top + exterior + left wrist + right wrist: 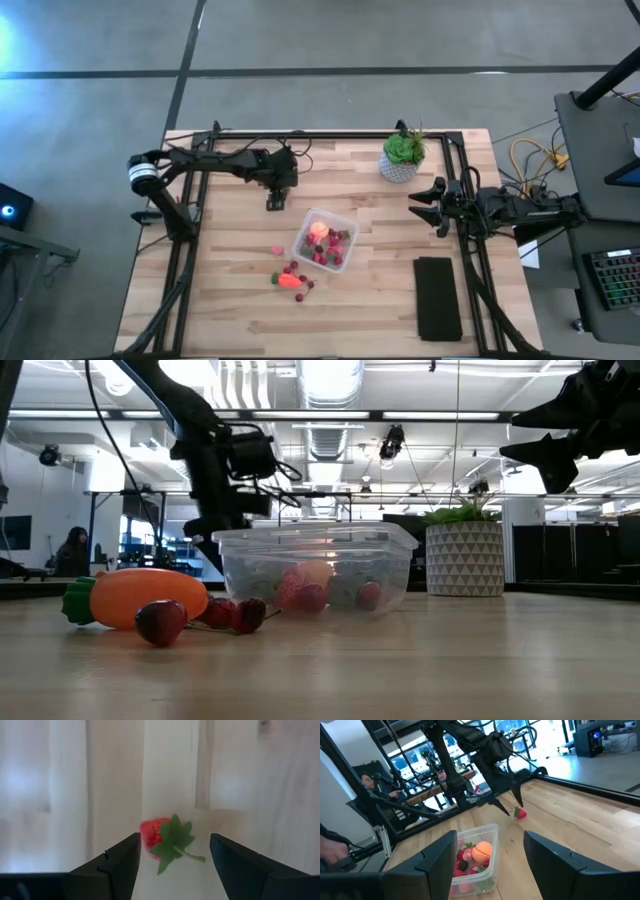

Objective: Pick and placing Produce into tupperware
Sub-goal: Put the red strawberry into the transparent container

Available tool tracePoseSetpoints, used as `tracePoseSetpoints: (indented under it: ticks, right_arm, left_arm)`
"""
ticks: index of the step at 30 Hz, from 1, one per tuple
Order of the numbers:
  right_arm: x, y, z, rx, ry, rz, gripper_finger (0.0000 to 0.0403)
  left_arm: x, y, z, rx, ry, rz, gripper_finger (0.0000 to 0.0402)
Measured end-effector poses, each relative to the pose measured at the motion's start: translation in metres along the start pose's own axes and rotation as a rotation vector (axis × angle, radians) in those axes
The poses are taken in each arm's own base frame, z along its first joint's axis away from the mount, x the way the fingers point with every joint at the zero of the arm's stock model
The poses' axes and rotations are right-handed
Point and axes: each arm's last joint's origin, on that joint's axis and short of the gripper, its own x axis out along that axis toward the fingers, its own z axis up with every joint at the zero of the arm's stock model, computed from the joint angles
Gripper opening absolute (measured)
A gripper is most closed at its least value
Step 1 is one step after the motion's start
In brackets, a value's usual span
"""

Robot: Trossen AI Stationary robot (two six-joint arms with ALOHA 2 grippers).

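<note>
My left gripper [276, 203] hangs open over the far-left part of the table, its fingers on either side of a red strawberry [156, 836] with green leaves; the strawberry lies on the wood [520, 813] and is untouched. The clear tupperware [325, 240] stands mid-table and holds several red pieces and a pink-orange round fruit [481, 851]. An orange carrot [290, 281] and a few red pieces [160, 622] lie on the table near the box, with a pink piece [278, 250] to its left. My right gripper [425, 205] waits open, raised above the table's right side.
A green potted plant [402, 158] in a patterned white pot stands near the far edge, right of centre. A flat black slab [437, 298] lies on the near right. Dark frame rails run along the table's left, far and right edges. A person [73, 550] sits in the room beyond.
</note>
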Motion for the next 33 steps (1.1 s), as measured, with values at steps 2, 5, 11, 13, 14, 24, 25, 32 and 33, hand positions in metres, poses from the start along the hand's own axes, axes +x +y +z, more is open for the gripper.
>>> tracePoseSetpoints:
  ticks: [2, 5, 11, 13, 14, 24, 25, 32, 33]
  right_arm:
    - [0.000, 0.000, 0.000, 0.000, 0.000, 0.001, 0.0221]
    - [0.000, 0.000, 0.000, 0.000, 0.000, 0.000, 0.0221]
    - [0.000, 0.000, 0.000, 0.000, 0.000, 0.000, 0.0221]
    - [0.000, 0.000, 0.000, 0.000, 0.000, 0.000, 0.0221]
    - [0.000, 0.000, 0.000, 0.000, -0.001, 0.000, 0.0221]
    - [0.000, 0.000, 0.000, 0.000, 0.000, 0.001, 0.0221]
    - [0.000, 0.000, 0.000, 0.000, -0.001, 0.000, 0.0221]
    - [0.000, 0.000, 0.000, 0.001, -0.001, 0.000, 0.0221]
    - [0.000, 0.000, 0.000, 0.000, -0.001, 0.000, 0.0221]
  left_arm:
    - [0.006, 0.000, -0.001, -0.059, 0.018, -0.006, 0.0223]
    - [0.014, 0.000, -0.001, -0.075, 0.037, -0.008, 0.0223]
    - [0.021, 0.001, 0.000, -0.068, 0.036, 0.001, 0.0223]
    - [0.021, 0.001, 0.001, -0.068, 0.026, 0.008, 0.0223]
    - [0.021, 0.002, 0.001, -0.069, 0.019, 0.011, 0.0223]
    - [0.022, 0.003, 0.002, -0.072, 0.003, 0.022, 0.0147]
    - [0.022, 0.003, 0.001, -0.072, 0.004, 0.024, 0.0140]
    - [0.022, 0.003, -0.001, -0.071, 0.034, 0.028, 0.0125]
    - [0.021, 0.003, -0.001, -0.072, 0.036, 0.031, 0.0125]
